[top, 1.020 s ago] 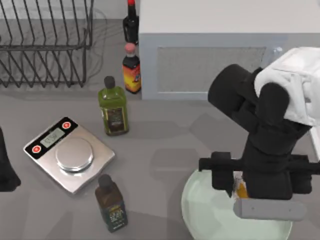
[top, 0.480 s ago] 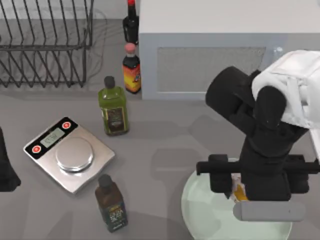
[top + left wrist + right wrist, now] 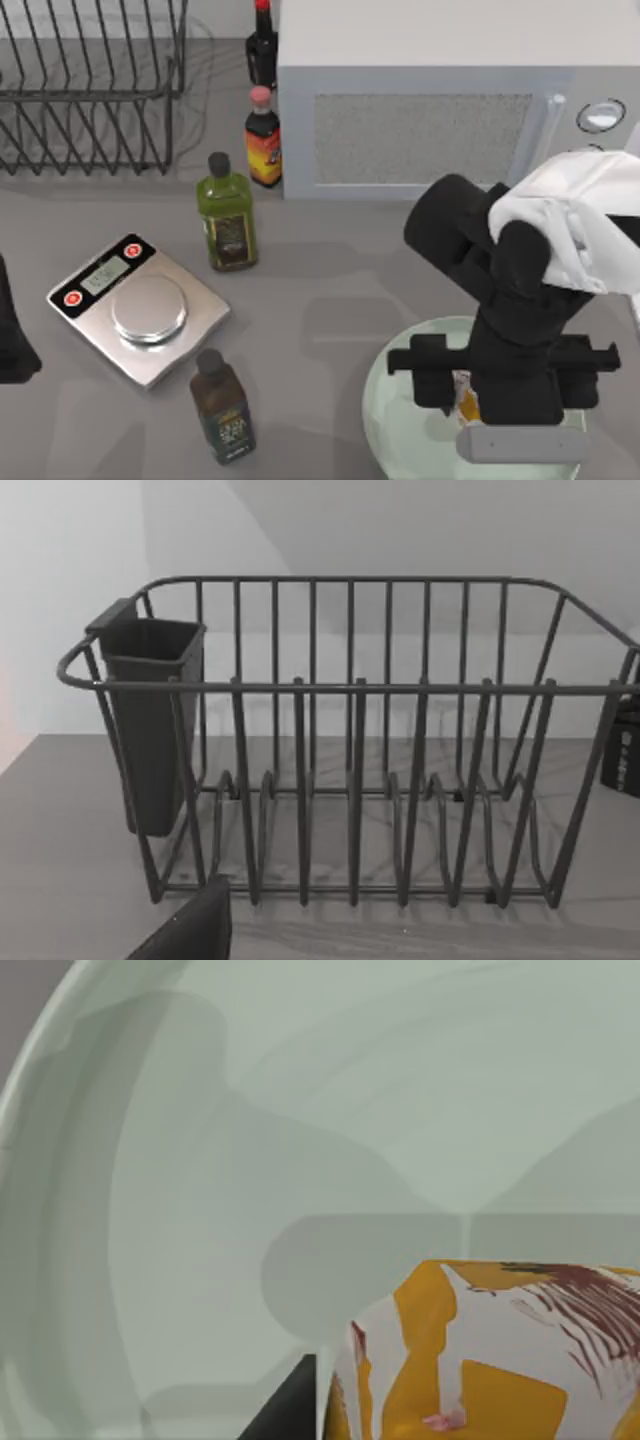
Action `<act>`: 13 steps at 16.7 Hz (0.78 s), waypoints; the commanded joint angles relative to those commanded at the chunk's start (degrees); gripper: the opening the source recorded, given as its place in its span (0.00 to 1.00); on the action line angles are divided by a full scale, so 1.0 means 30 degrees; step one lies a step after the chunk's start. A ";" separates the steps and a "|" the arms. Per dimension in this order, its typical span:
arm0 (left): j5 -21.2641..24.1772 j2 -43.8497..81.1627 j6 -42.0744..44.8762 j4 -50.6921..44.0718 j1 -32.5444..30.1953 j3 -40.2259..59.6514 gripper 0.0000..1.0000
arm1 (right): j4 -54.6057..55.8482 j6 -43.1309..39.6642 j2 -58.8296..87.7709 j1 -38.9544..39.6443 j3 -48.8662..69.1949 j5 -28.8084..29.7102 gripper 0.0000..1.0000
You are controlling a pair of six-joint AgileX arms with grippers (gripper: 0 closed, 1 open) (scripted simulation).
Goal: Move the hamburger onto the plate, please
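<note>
The pale mint-green plate (image 3: 398, 425) lies at the front right of the table. My right gripper (image 3: 468, 394) hangs over the plate's middle, shut on the hamburger (image 3: 466, 399), of which an orange-yellow and whitish sliver peeks out between the black fingers. In the right wrist view the hamburger (image 3: 480, 1360) sits close up, with a dark finger (image 3: 285, 1412) against its side and its shadow on the plate (image 3: 200, 1210) beneath. My left arm (image 3: 12, 340) is parked at the table's left edge.
A kitchen scale (image 3: 138, 310) stands left of centre, with a green oil bottle (image 3: 228, 215) behind it and a dark bottle (image 3: 222, 405) in front. Two sauce bottles (image 3: 263, 138) stand beside the microwave (image 3: 430, 100). A wire dish rack (image 3: 90, 80) (image 3: 350, 750) fills the back left.
My right arm has shifted slightly left and toward the table's front, carrying the hamburger further in over the plate. The left arm has not moved.
</note>
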 joint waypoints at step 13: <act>0.0000 0.0000 0.0000 0.0000 0.0000 0.0000 1.00 | 0.0000 0.0000 0.0000 0.0000 0.0000 0.0000 0.83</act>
